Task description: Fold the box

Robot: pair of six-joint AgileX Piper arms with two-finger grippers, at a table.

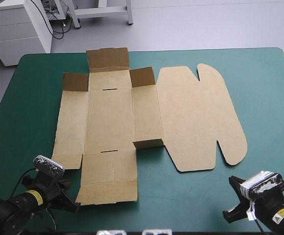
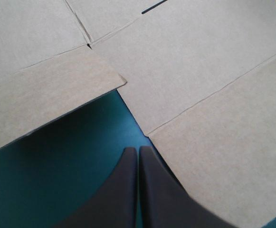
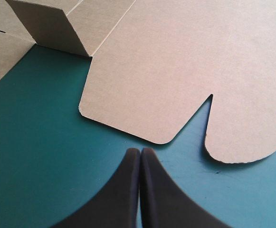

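The brown box (image 1: 110, 122) is laid out flat on the teal-green cover (image 1: 264, 88), toward the table's middle and left. Small flaps (image 1: 142, 77) are raised at its far side, and the rounded lid (image 1: 200, 117) is spread to the right. The left gripper (image 2: 138, 159) is held with its black fingers pressed together on nothing, just beside the box's near-left panels. The right gripper (image 3: 140, 159) is likewise closed, near the lid's rounded near edge.

Box (image 1: 110, 120): one, brown board sheet.
Slots (image 1: 110, 89) cut in it: two.
Grippers: two, namely left gripper (image 2: 138, 149) and right gripper (image 3: 140, 151).
Table (image 1: 264, 98): one, teal-green cover.
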